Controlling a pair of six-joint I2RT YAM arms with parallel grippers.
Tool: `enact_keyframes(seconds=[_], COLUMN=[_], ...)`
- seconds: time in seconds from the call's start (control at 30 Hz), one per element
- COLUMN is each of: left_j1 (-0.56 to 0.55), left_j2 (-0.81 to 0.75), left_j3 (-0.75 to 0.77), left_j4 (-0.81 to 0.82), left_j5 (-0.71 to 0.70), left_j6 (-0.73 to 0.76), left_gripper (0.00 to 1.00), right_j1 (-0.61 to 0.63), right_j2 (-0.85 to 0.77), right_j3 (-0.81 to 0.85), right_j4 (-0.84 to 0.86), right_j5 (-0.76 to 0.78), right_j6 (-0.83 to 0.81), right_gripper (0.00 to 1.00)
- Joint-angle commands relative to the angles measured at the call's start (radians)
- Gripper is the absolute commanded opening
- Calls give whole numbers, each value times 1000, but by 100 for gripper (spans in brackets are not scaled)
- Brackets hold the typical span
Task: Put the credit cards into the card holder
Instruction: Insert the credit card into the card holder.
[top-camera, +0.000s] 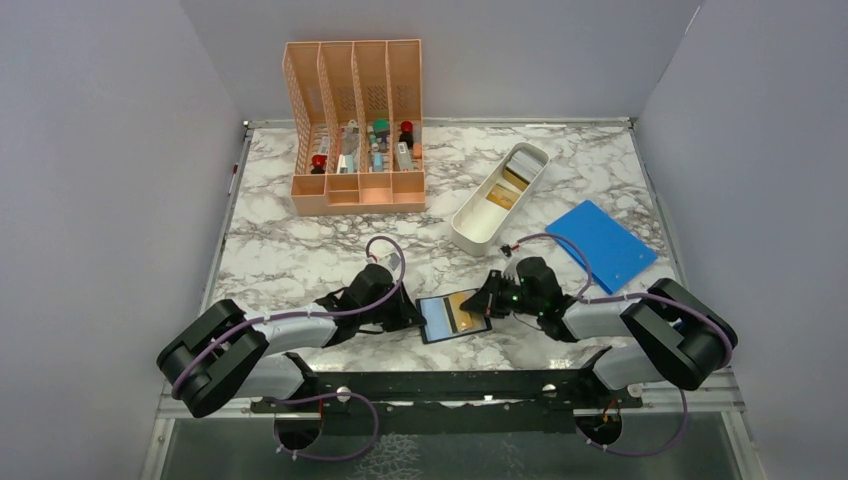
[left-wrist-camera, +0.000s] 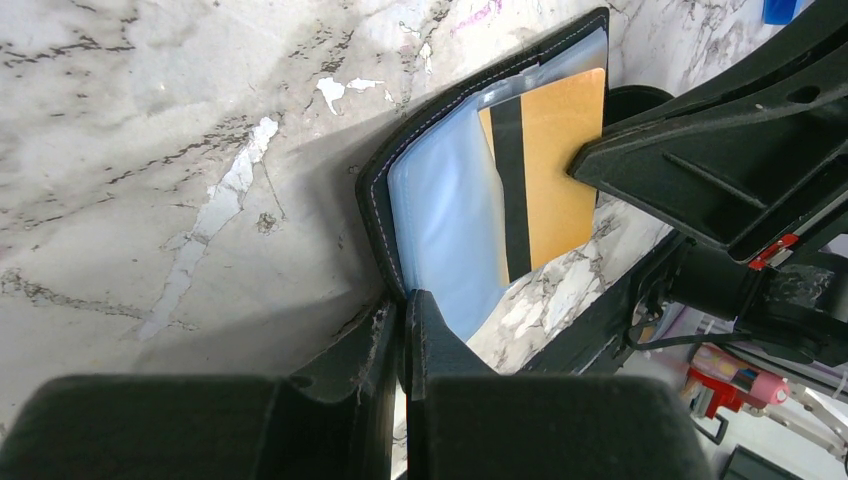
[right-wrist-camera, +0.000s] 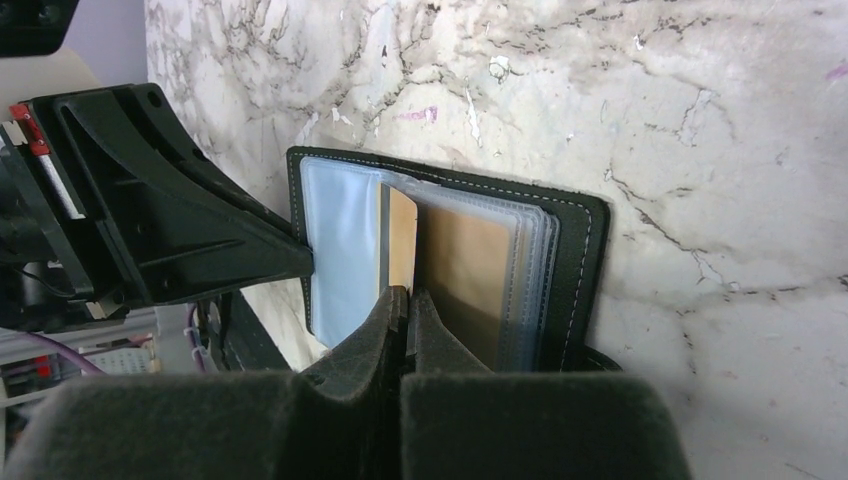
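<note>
- Plainly, the right pincer (right-wrist-camera: 405, 305) is pressed together on the near edge of a tan card (right-wrist-camera: 402, 240), with the card's edge nipped between its fingers.
- The tan card has a dark stripe across it and sits partly among the clear sleeves of the card holder (right-wrist-camera: 580, 280). In the left wrist view, one end of it sticks out past the holder's rim over the table.
- The left pincer (left-wrist-camera: 405, 310) is almost closed and pinches the opposite edge of the card holder, where the black cover meets a clear sleeve.
- The two pincers face each other across the holder, their tips close together, so little room is left between them.
- The card holder lies open on the marble table (top-camera: 290, 250), near the front edge and between the two arms.
- The black rail (top-camera: 440, 385) that carries the arm bases runs just in front of the holder on the near side.
- Bare marble stretches from the holder toward the middle of the table.
- A white tray (top-camera: 472, 236) lies slanted farther back on the right, well apart from the holder, and more cards (top-camera: 502, 197) lie in it.
- A flat blue rectangle (top-camera: 603, 245) lies just beside the tray, near the right edge of the table.
- A peach slotted organizer (top-camera: 355, 130) stands at the back left, with small items in its compartments.
- Grey walls close off the table on the left, the back and the right.
</note>
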Motion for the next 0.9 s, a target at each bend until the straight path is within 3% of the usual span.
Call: enact_keyframes(seconds=[0.0, 0.4, 0.63, 0.87], left_j1=[0, 0, -1, -1], left_j2=[8, 18, 17, 5], left_j3=[15, 23, 23, 15], left_j4=[-5, 18, 22, 24], left_j5=[20, 42, 58, 64], left_j6=[12, 8, 6, 3], left_gripper=[8, 10, 13, 12], right_j1=[17, 106, 120, 120], right_j2=[-20, 61, 19, -78], right_j3=[-18, 38, 60, 28], right_j4=[-109, -88, -181, -191], right_j5=[24, 52, 134, 215], right_j6=[-4, 24, 6, -16], right_gripper=[1, 6, 25, 7])
